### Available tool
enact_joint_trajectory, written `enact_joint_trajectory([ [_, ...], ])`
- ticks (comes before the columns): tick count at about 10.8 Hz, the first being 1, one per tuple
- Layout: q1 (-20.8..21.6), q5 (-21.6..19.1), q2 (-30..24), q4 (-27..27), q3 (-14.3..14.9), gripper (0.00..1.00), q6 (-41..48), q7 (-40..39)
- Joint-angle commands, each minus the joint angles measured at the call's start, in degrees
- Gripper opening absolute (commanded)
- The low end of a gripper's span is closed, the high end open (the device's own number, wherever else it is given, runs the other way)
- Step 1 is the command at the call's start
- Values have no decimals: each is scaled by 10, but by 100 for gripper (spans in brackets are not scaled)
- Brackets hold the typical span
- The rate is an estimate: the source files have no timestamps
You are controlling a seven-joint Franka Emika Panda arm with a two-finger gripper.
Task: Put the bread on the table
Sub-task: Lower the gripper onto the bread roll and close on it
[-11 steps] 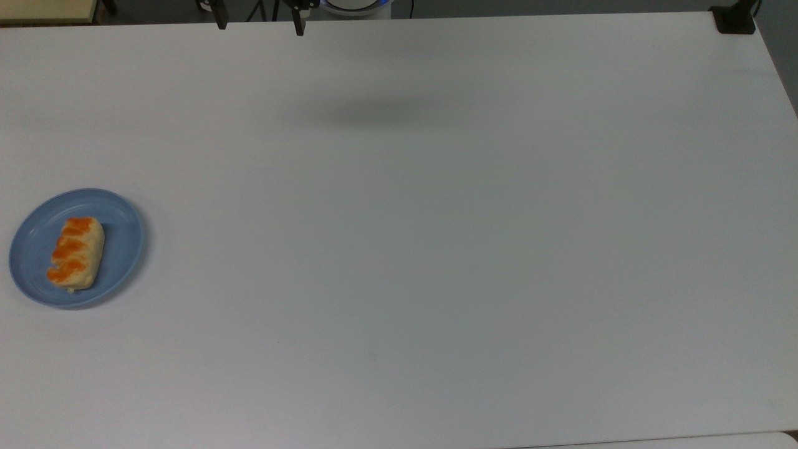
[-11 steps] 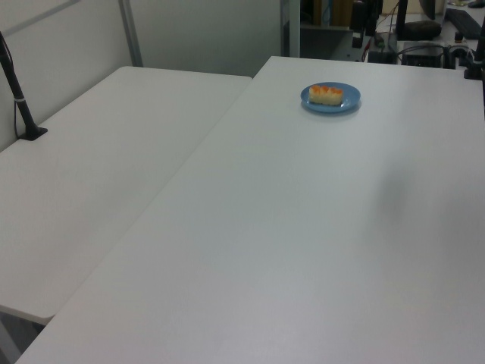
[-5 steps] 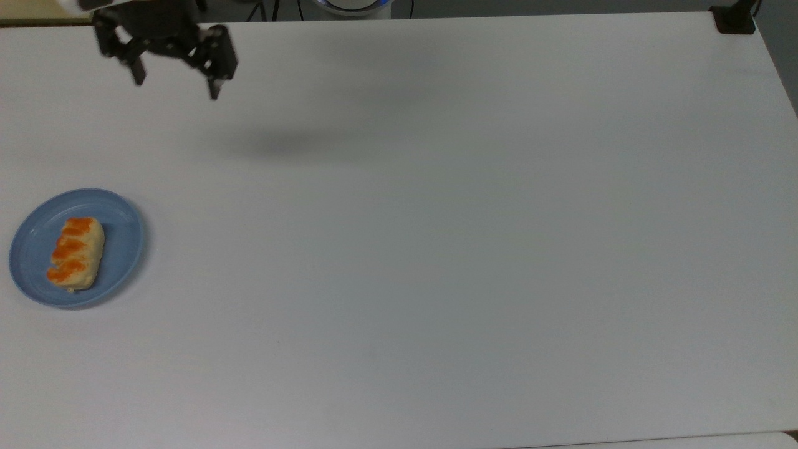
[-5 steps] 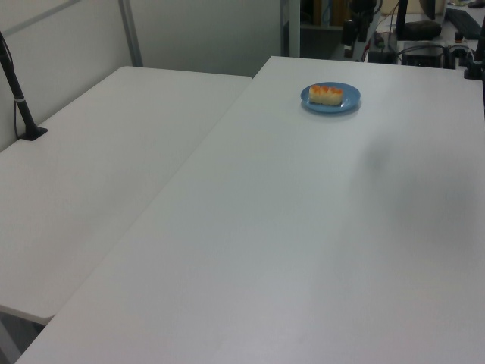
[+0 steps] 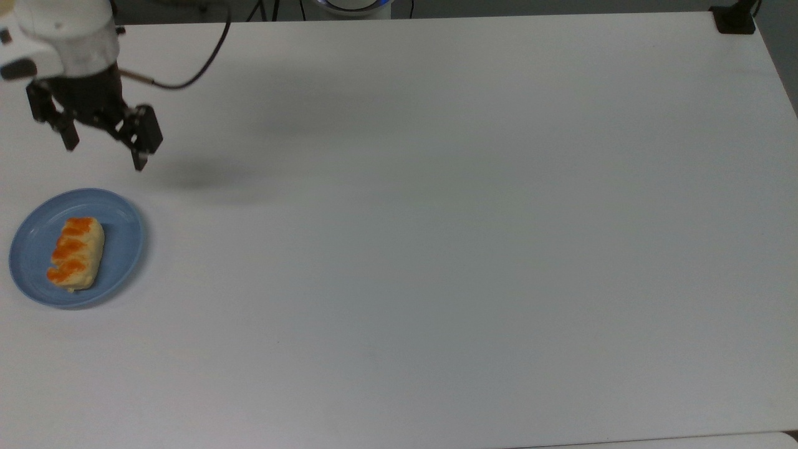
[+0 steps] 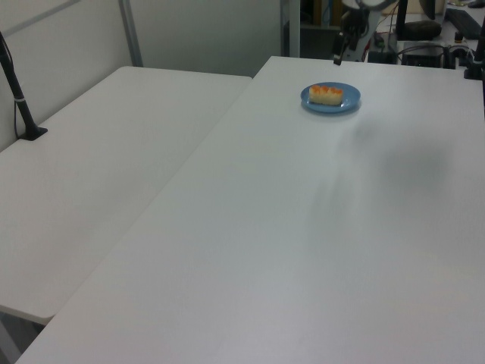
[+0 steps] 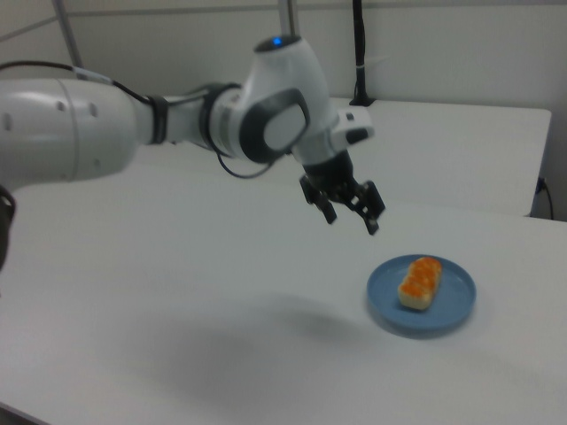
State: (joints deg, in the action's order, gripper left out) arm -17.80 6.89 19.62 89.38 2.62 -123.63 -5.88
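Jaws moved nearer the bread (image 5: pixel 76 252), spread empty; left view shows them near its top edge.

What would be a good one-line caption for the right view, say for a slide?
Open gripper hovers above the white table, near the bread on its blue plate.

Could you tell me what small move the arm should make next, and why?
Probably carry the open gripper toward the top view's bottom-left until it hangs over the bread, since the bread lies untouched on the blue plate and the gripper is empty, off to the side above the table.
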Motion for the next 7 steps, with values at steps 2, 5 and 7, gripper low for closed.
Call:
enact_joint_trajectory([
  [2, -31, 13, 94, -12, 3, 100, -117, 0],
  [5, -36, 10, 128, -12, 27, 100, -176, 1],
  [7, -36, 8, 150, -14, 34, 100, -211, 4],
])
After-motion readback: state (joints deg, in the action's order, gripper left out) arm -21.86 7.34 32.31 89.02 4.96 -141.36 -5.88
